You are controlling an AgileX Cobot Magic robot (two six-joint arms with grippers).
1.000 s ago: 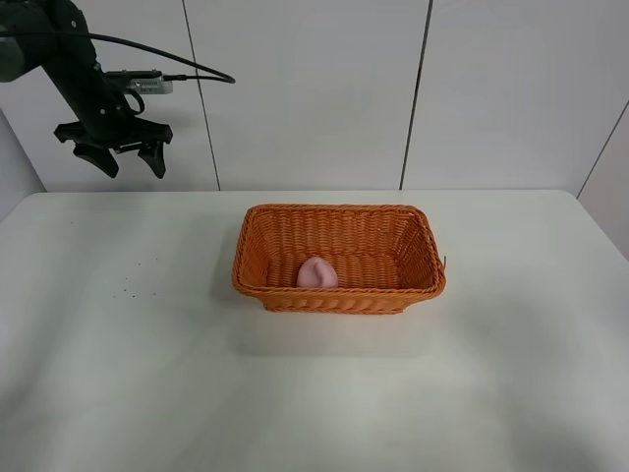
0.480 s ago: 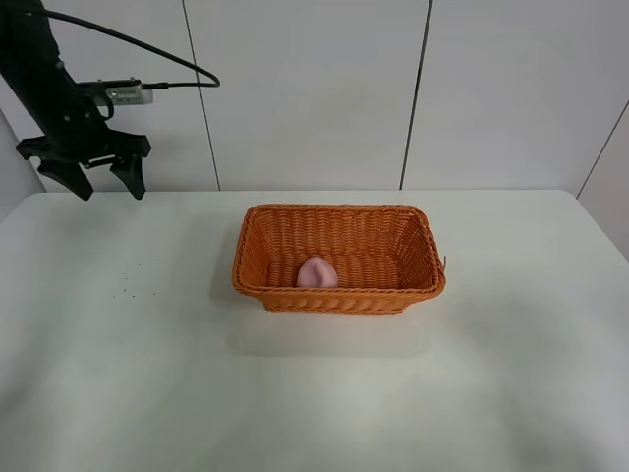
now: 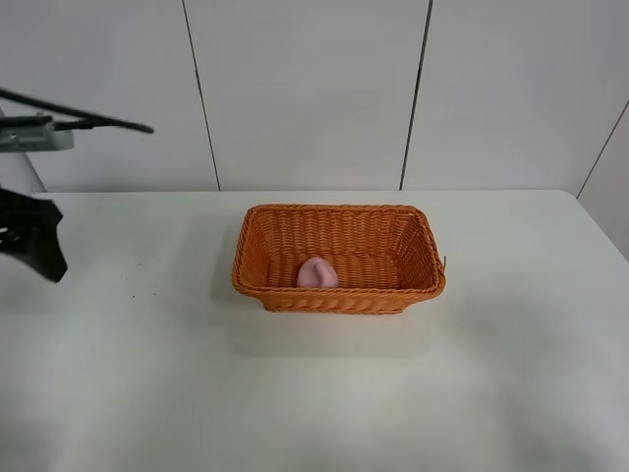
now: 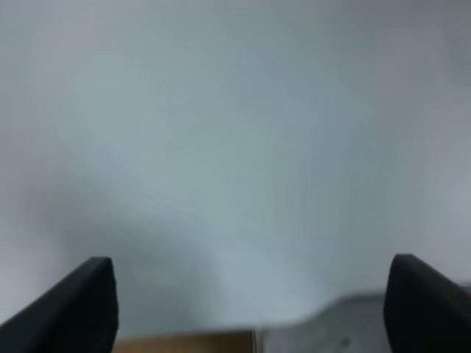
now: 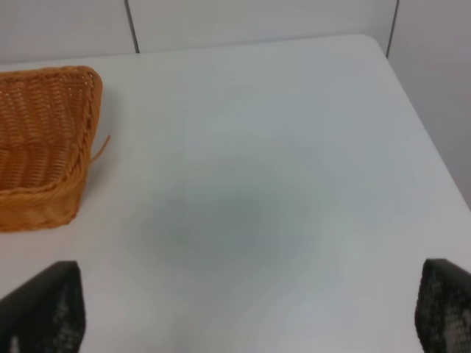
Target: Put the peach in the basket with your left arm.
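The pale pink peach [image 3: 316, 272] lies inside the orange wicker basket [image 3: 339, 218], against its near wall left of centre. My left gripper [image 3: 25, 251] is at the far left edge of the exterior view, well away from the basket, partly cut off. In the left wrist view its two dark fingertips [image 4: 81, 305] stand wide apart with nothing between them, over blurred white surface. My right gripper [image 5: 250, 312] is open and empty; its fingertips show at the frame corners, beside the basket's right end [image 5: 44, 147]. It is out of the exterior view.
The white table [image 3: 314, 393] runs to white wall panels at the back. A loose wicker strand [image 5: 99, 147] sticks out of the basket's right end. A few dark specks [image 3: 133, 285] lie on the table left of the basket.
My left arm has swung left and down, from above the table's far left corner to the frame's left edge. The peach and basket have not moved.
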